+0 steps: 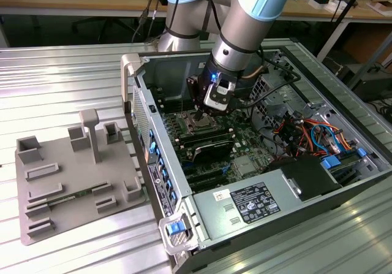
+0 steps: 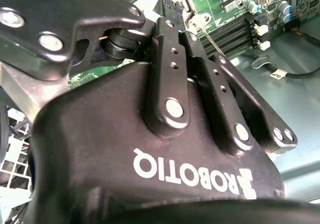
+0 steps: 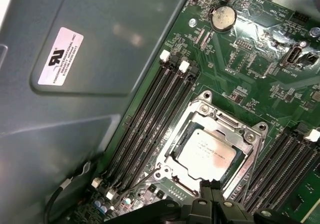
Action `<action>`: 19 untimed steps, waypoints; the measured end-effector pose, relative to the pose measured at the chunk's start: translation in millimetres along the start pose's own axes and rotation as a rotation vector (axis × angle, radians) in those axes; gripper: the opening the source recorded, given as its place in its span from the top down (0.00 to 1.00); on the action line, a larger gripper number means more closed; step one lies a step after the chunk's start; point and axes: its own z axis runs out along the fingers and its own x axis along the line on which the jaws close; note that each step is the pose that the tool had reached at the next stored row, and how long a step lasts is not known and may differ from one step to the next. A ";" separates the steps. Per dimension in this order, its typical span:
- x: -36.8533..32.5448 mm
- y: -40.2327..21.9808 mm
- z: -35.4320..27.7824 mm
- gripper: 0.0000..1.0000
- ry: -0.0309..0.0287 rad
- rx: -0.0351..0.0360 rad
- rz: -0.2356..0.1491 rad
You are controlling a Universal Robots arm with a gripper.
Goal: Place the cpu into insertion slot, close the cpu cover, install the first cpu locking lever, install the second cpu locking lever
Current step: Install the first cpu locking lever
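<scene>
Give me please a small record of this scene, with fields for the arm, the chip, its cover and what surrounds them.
gripper: low inside the open computer case, just above the socket area
fingers: closed together, tips at the socket's edge
cpu: lying flat in the insertion slot, silvery top up
cpu cover: silver frame down around the chip
memory slots: long black rows on both sides of the socket
outside the case: grey fixture plate on the table, at the exterior view's left

Arm angled down, tool [image 1: 200, 110] fingers together
</scene>
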 end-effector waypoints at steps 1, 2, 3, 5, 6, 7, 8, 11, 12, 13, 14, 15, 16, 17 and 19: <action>0.0 0.0 0.0 0.89 -0.0003 0.0004 -0.004; 0.0 0.0 0.0 0.89 -0.0005 0.0008 -0.008; 0.0 0.0 0.0 0.89 -0.0007 0.0012 -0.012; 0.0 0.0 0.0 0.89 -0.0015 0.0026 -0.025; 0.0 0.0 0.0 0.89 -0.0017 0.0030 -0.029; 0.0 0.0 0.0 0.89 -0.0020 0.0035 -0.034; 0.0 0.0 0.0 0.89 -0.0023 0.0041 -0.039; 0.0 0.0 0.0 0.89 -0.0032 0.0056 -0.054; 0.0 0.0 0.0 0.89 -0.0035 0.0061 -0.058; 0.0 0.0 0.0 0.89 -0.0037 0.0065 -0.061; 0.0 0.0 0.0 0.89 -0.0040 0.0071 -0.067; 0.0 0.0 0.0 0.89 -0.0042 0.0074 -0.069; -0.1 -0.1 -0.1 0.89 -0.0044 0.0077 -0.072; -0.1 -0.1 0.0 0.89 -0.0046 0.0081 -0.076; -0.1 -0.1 0.0 0.89 -0.0051 0.0090 -0.086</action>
